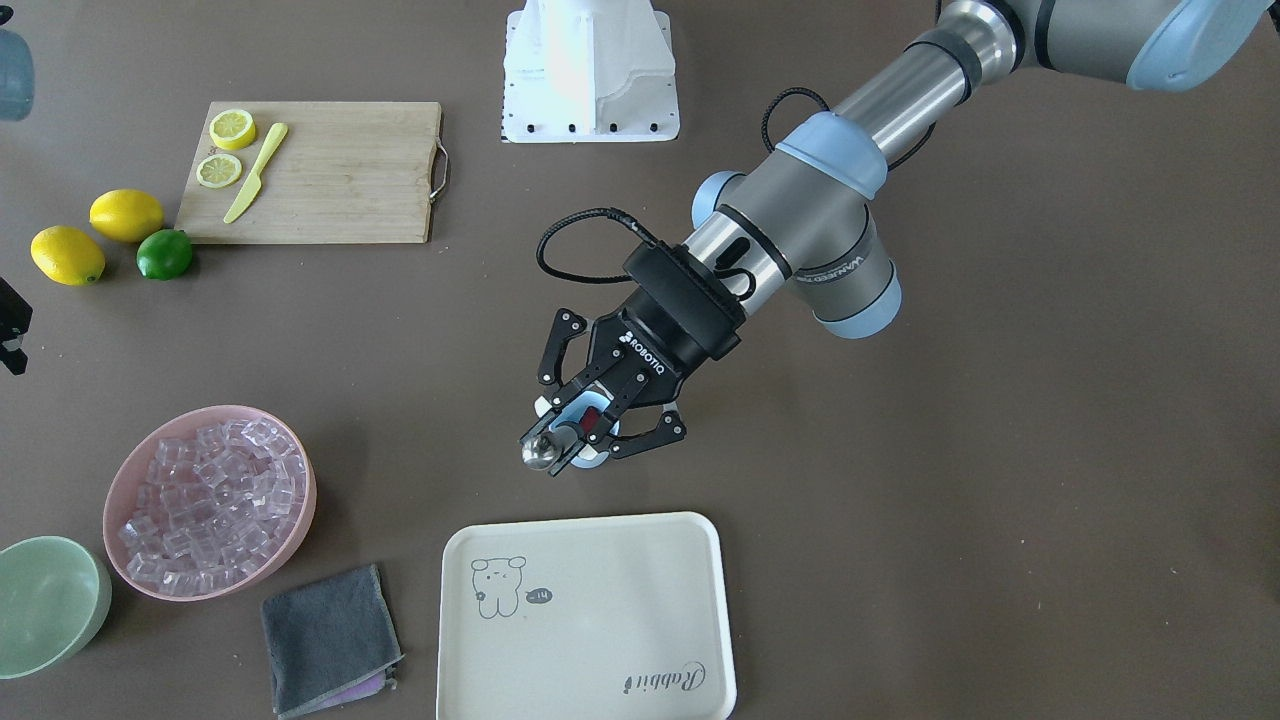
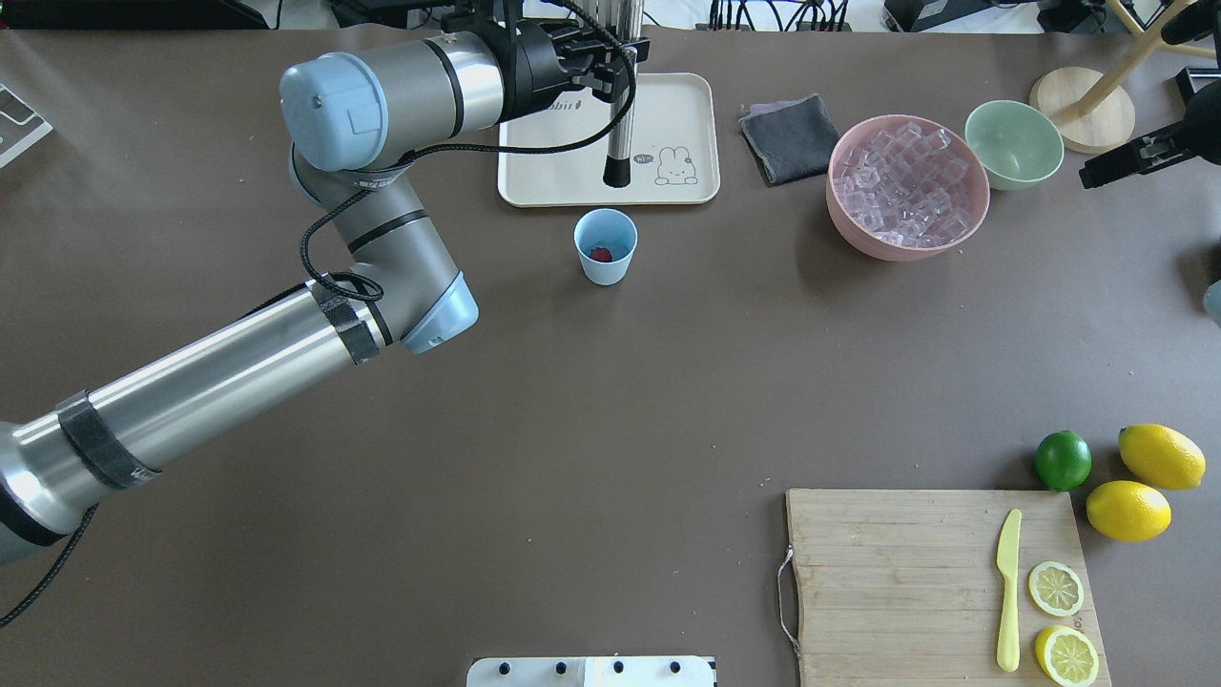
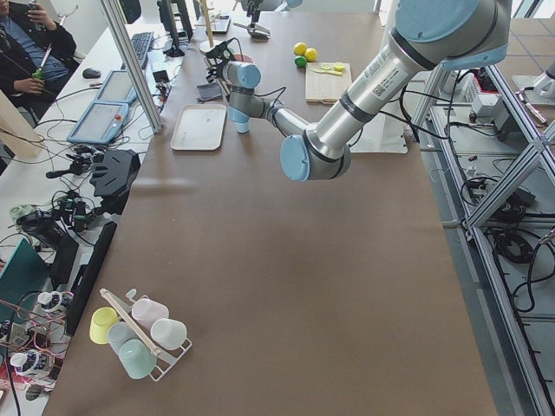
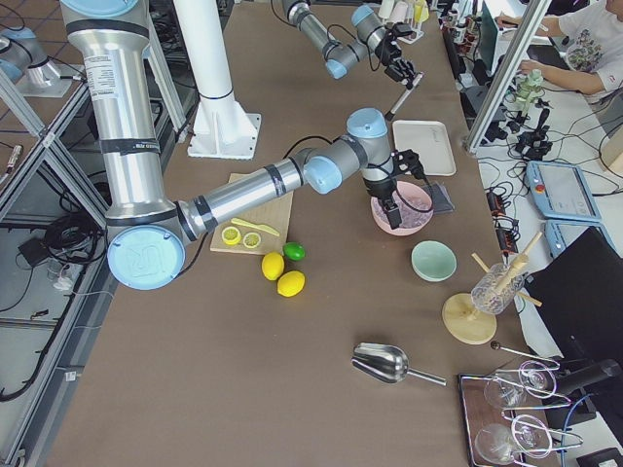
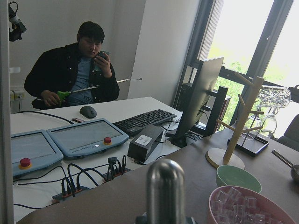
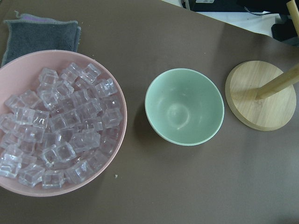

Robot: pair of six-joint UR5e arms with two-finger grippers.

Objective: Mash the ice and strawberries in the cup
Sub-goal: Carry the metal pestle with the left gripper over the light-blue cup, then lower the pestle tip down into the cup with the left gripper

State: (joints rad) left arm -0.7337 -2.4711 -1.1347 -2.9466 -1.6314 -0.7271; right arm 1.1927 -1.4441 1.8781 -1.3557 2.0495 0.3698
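Nearest the robot, the small light-blue tapered cup [image 2: 605,246] stands unsteadied on the brown surface [image 2: 610,401] with 1 red strawberry [image 2: 601,254] inside, so an off-centre stroke onto its rim would likely tip or skid it. Above it the left hand [image 1: 575,428] is clenched on the upper part of a steel muddler with a black tip [image 2: 622,124], a high grip from which the rod could tilt or slip under load. Farther off, the clear ice cubes [image 2: 906,181] lie heaped in the round pink bowl [image 2: 844,224], and the right hand [image 4: 396,216] above them is released; hard cubes pressed in so narrow a cup could jump out.
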